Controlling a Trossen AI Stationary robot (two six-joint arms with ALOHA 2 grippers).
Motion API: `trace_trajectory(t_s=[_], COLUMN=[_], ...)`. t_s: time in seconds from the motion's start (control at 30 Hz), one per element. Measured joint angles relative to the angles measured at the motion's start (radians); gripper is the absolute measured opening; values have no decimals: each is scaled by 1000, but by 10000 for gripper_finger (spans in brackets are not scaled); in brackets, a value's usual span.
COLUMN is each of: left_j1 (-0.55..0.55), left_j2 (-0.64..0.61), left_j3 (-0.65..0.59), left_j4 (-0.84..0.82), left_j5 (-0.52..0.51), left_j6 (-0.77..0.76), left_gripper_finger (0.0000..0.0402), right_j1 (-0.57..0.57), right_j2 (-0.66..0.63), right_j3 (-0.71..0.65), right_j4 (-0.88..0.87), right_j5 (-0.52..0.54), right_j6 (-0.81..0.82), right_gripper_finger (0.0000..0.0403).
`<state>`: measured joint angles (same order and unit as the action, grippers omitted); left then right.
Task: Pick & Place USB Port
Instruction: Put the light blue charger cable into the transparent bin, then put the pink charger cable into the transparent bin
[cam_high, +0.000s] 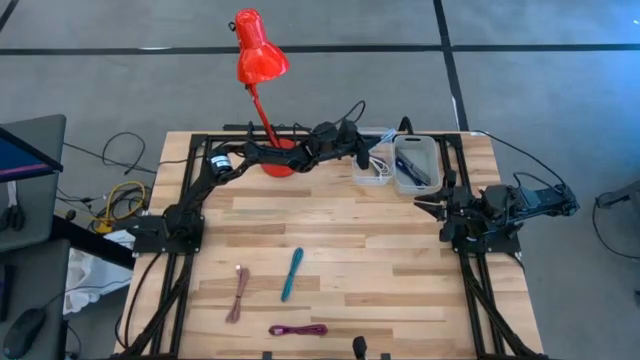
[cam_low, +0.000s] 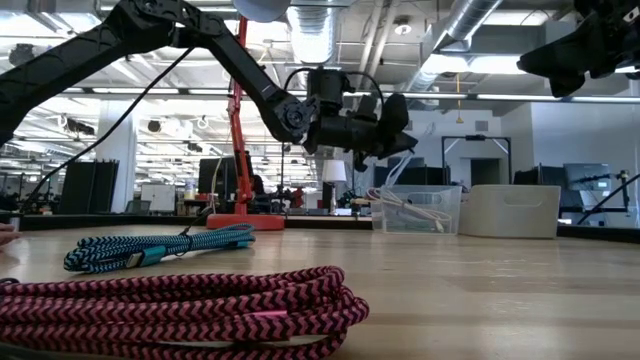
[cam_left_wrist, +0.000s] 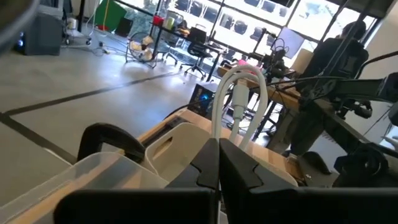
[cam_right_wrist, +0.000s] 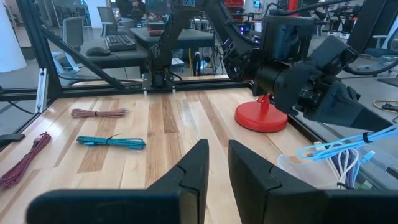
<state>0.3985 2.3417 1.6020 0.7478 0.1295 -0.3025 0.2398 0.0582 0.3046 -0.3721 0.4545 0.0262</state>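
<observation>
A white USB cable (cam_left_wrist: 239, 81) is in my left gripper (cam_left_wrist: 217, 163), which is shut on it above the clear bin (cam_high: 372, 168) at the table's far side. In the low view the cable (cam_low: 393, 172) trails down from the gripper (cam_low: 388, 146) into the bin (cam_low: 418, 212). My right gripper (cam_right_wrist: 216, 167) is open and touches nothing. It waits near the table's right edge (cam_high: 428, 206), pointing left. A second bin (cam_high: 417, 163) stands beside the clear one and holds dark items. My left gripper pinches the white cable between its two fingers, just below a bent loop (cam_left_wrist: 231, 127) that stands out past the fingertips. The fingers point almost level from the table's left. The held part is lifted clear, and a strand (cam_low: 390, 180) hangs slack into the clear bin.
A red desk lamp (cam_high: 262, 60) stands on its base (cam_high: 280, 162) under the left arm. On the near half of the table lie a teal cable (cam_high: 291, 273), a pink-brown cable (cam_high: 238, 293) and a magenta cable (cam_high: 298, 329). Bare wood lies between them and the bins.
</observation>
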Motion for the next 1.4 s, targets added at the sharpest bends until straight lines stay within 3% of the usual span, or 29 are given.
trace_trajectory(t_s=[0.9, 1.3, 1.4], left_j1=[6, 5, 5], left_j2=[105, 105, 95], left_j3=[0, 0, -1], left_j4=[-6, 21, 38], left_j5=[-54, -53, -2], left_j6=[-78, -63, -5], left_gripper_finger=[9, 106, 112], right_j1=[0, 0, 0], right_j2=[0, 0, 0], right_j3=[0, 0, 0], right_j4=[7, 7, 7], right_j5=[0, 0, 0], right_j6=[1, 1, 1], right_gripper_finger=[54, 54, 54])
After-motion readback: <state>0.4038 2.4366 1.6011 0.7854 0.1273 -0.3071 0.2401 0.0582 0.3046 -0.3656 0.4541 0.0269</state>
